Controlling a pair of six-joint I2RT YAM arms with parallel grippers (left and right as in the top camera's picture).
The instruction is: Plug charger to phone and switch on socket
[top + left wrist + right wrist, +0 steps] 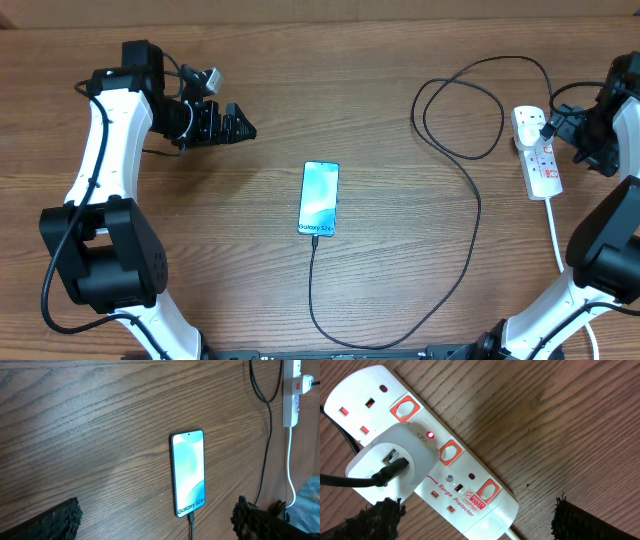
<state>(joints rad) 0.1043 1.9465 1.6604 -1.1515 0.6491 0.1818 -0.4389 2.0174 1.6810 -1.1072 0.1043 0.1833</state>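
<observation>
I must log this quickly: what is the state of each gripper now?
Left gripper: open, holding nothing.
Right gripper: open, holding nothing.

A brown wood-grain tabletop (300,110) fills nearly the whole overhead frame, its grain running left to right. A paler tan strip (330,8) lies along the frame's top edge. The light is soft and even, and shadows are faint. In the right wrist view, a darker blotch (540,405) marks the wood at upper middle.

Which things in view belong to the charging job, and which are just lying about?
Job: phone; charger cable; its white adapter; socket strip.
Lying about: none visible, only the wooden table beneath.
</observation>
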